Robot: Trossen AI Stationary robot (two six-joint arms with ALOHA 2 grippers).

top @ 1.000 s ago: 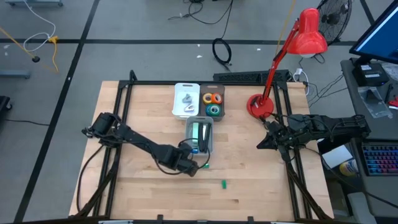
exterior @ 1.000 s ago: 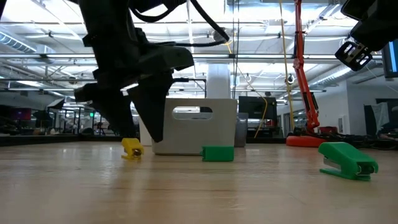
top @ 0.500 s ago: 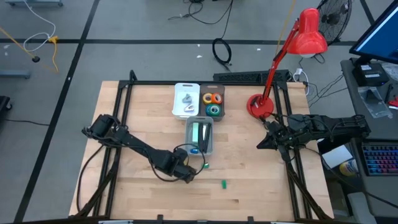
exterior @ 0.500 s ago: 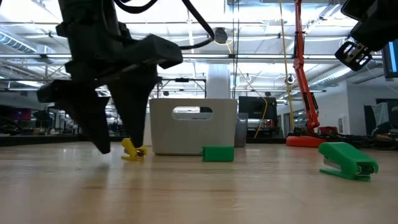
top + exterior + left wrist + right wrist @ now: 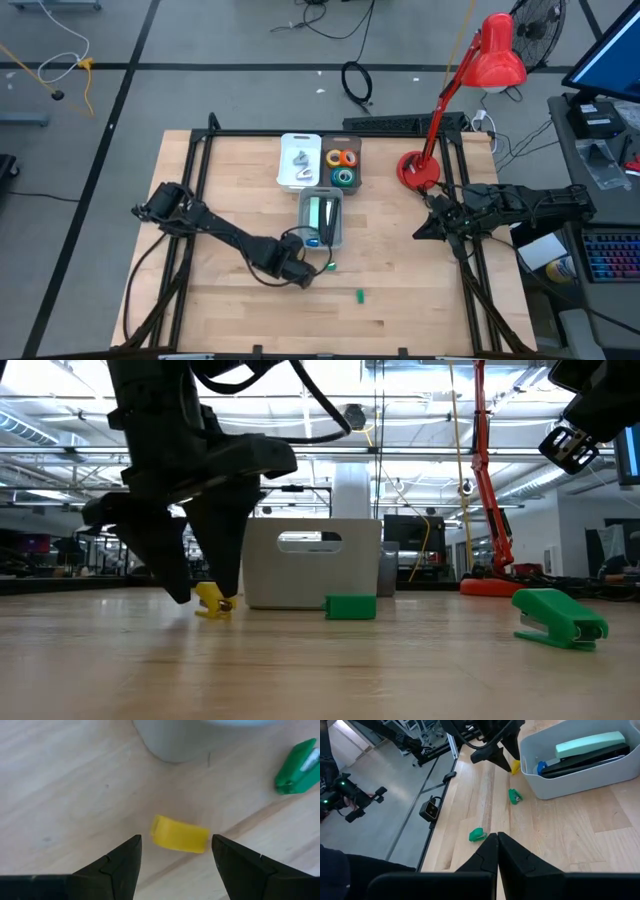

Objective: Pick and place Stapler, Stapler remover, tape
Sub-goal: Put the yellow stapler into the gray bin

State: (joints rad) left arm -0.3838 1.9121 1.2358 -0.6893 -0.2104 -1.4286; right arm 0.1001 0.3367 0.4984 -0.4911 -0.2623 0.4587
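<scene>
Left gripper above table, remover between open fingers; bin just beyond; second remover beside.

In the left wrist view a grey bin at the top edge is cut off, only its lower wall showing, and a green piece at the right edge is clipped. In the high view, centre frame, the left gripper covers the small yellow piece beside that bin. In the low view's upper right, the right gripper is partly out of frame.
</scene>
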